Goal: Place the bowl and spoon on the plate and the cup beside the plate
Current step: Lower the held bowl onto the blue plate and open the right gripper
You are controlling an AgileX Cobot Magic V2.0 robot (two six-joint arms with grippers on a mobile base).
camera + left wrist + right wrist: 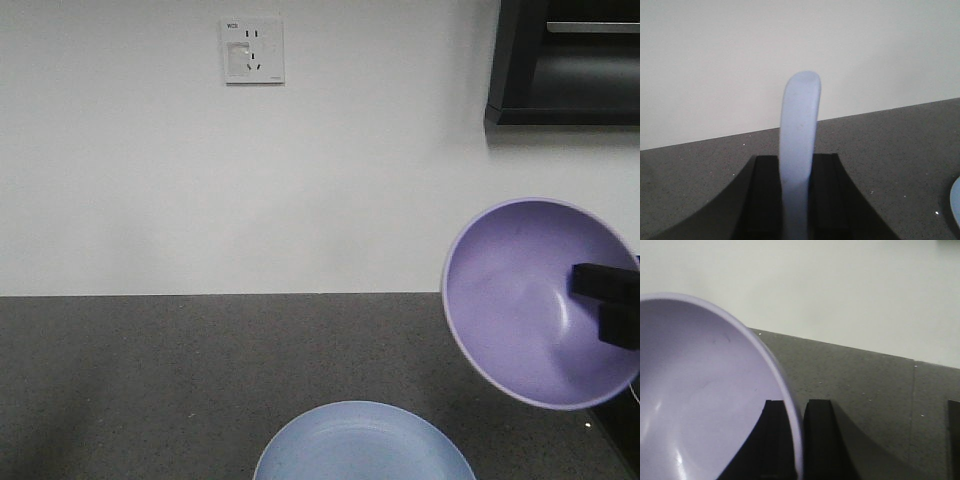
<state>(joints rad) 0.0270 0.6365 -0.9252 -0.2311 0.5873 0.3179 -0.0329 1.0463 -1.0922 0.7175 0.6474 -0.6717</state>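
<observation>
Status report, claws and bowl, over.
Left claw shut on spoon. Right claw shut on bowl rim; bowl tilted, not yet on plate. Visible plate bare.

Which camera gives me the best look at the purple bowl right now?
The front-facing view: it shows almost the whole bowl, tilted with its inside facing the camera. The right wrist view shows only part of its inside and the rim clamped in the right gripper. The left wrist view shows none of it.

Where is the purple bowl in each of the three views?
Front view: bowl at the right edge, tilted.
Left wrist view: not in it.
Right wrist view: bowl fills the lower left.
Shared landmark: dark speckled counter meeting the white wall.
</observation>
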